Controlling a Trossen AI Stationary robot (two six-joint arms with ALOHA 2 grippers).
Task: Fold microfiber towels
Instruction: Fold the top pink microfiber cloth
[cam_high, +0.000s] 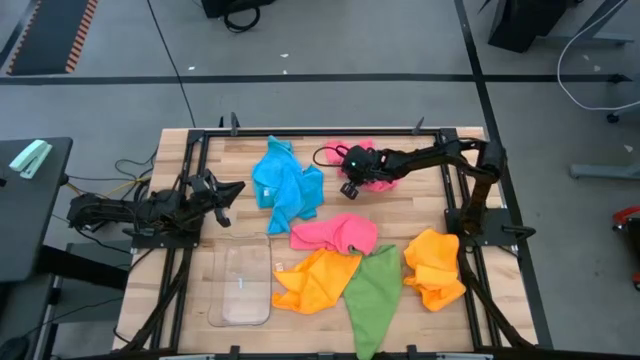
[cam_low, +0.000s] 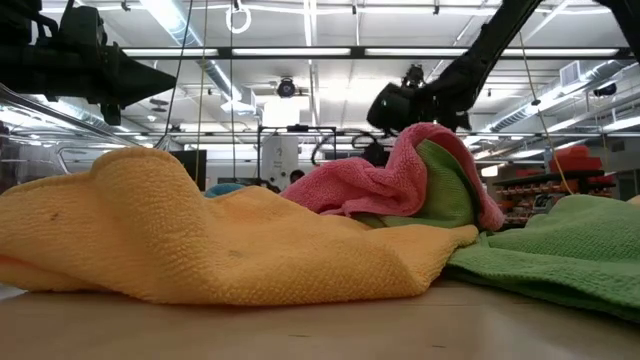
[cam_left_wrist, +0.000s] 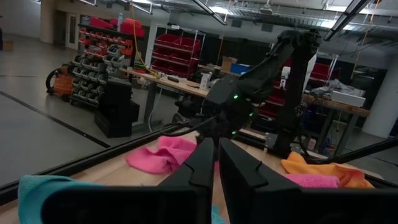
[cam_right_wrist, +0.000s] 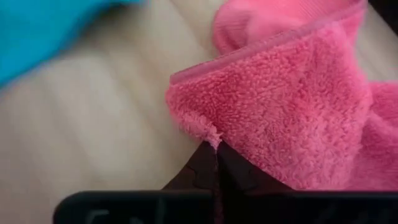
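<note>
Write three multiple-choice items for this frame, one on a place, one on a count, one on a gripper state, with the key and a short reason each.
1. Where does the clear plastic tray lie on the table?
A. at the far edge beside the blue towel
B. on the left arm's side, next to an orange towel
C. under the green towel

2. How many orange towels show in the high view?
A. one
B. two
C. three

3. How does the right gripper stand?
A. shut on the far pink towel's corner
B. wide open above the blue towel
C. shut on the green towel

Key: 1 B, the tray sits beside the orange towel. 2 B, a second orange towel lies nearer the right arm. 3 A, the right wrist view shows closed fingers pinching the far pink towel.
</note>
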